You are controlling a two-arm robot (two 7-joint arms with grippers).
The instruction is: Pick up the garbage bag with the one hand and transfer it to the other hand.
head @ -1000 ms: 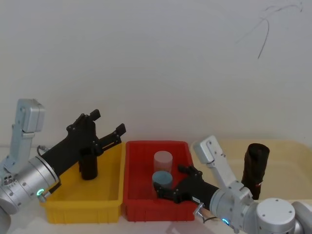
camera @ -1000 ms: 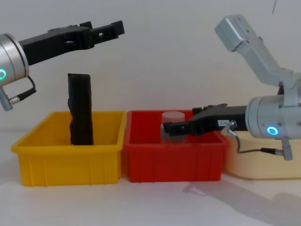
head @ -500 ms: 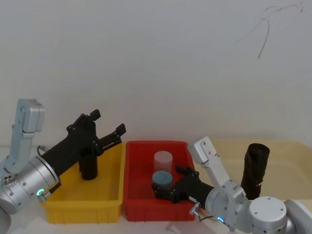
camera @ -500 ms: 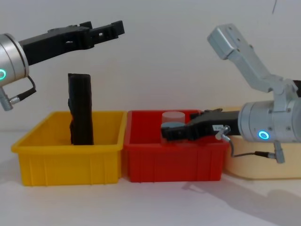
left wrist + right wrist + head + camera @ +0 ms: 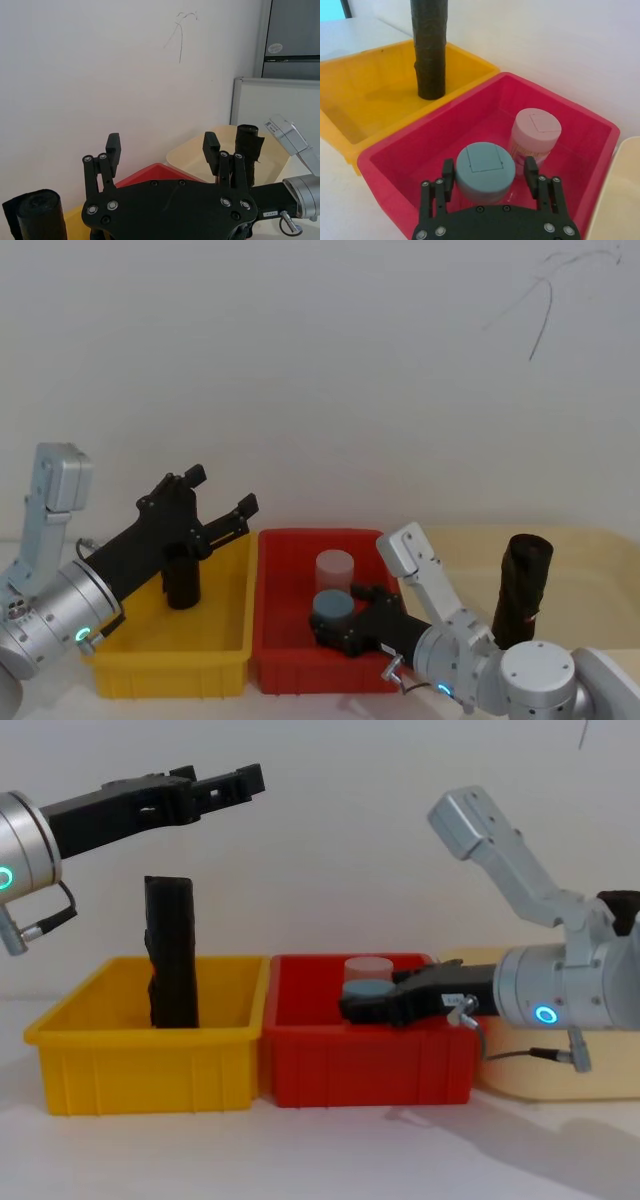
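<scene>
- The garbage bag (image 5: 525,580), a wrinkled black roll, stands upright in a cream tray (image 5: 590,540) that sits just beside the red bin (image 5: 320,534) on the robot's right. Neither gripper touches it.
- The left gripper (image 5: 222,490) hangs in the air on the red bin's left side, above the yellow bin (image 5: 165,660) that adjoins it. Its two fingers are spread wide and hold nothing.
- In the left wrist view, those spread fingers (image 5: 113,145) point toward the red bin and the tray beyond it, where the garbage bag (image 5: 247,150) shows.
- The right gripper (image 5: 335,625) reaches low into the red bin from its near right side, fingers apart.
- In the right wrist view, the right gripper (image 5: 489,175) straddles a blue-lidded jar (image 5: 484,170), with one finger on each side. Whether the pads press on the jar is not clear from this angle.
- A pink-lidded jar (image 5: 536,134) stands in the red bin just behind the blue-lidded one.
- A slimmer black roll (image 5: 182,585) stands upright in the yellow bin, below the left gripper and apart from it.
- In the chest view, the garbage bag (image 5: 620,905) shows as a dark top edge behind the right arm, well right of the red bin (image 5: 360,1060).
</scene>
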